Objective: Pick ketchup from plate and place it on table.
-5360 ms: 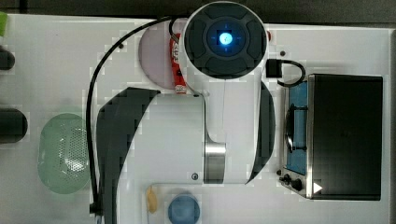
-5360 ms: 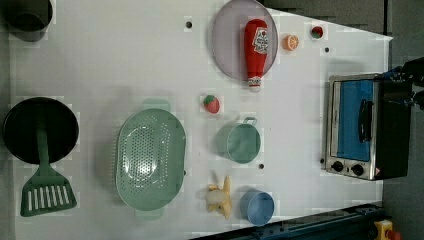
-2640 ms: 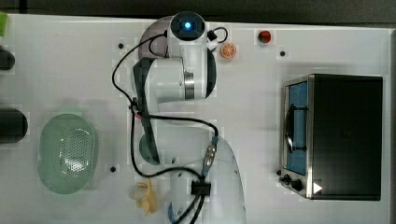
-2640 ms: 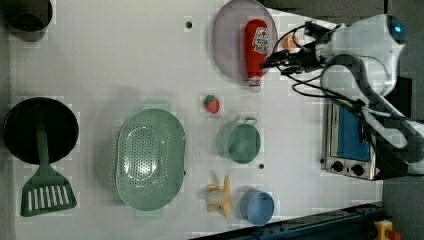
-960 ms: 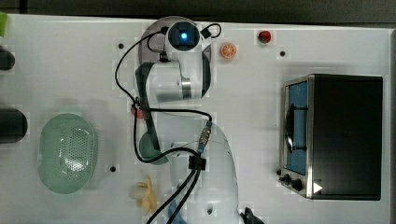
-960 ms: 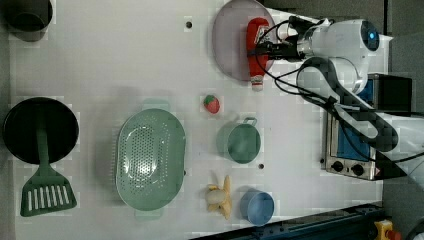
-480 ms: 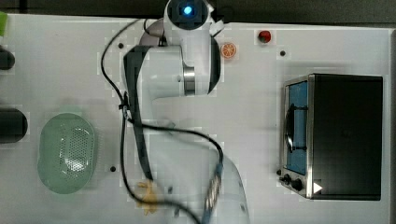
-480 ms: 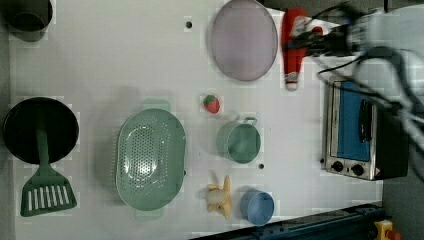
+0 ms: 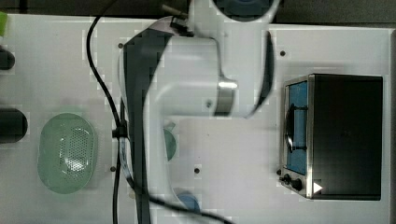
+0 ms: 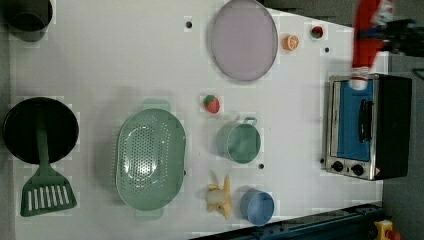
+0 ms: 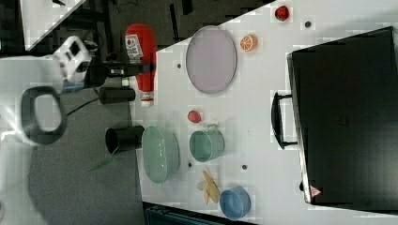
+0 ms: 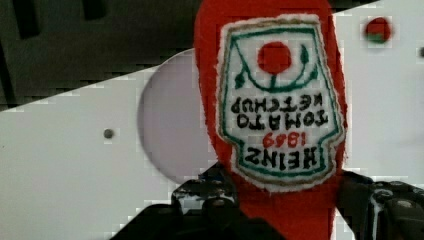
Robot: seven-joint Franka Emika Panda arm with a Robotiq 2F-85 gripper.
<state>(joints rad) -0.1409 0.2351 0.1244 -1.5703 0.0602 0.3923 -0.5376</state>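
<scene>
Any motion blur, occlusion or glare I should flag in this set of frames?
Top view: the white arm blocks the middle of the table. Left view: the ketchup and hand are smeared by motion at the left view's upper right; the plate is crisp. Wrist view: the ketchup label is readable, the background soft. No strong glare.

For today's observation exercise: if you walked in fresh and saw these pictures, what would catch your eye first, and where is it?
First, the red ketchup bottle, held by the gripper with its Heinz label facing the wrist camera, lifted clear of the table. Next, the bare lilac plate near the top edge of the white table in the left view. Then the toaster oven with its blue door, at the left view's right.
</scene>
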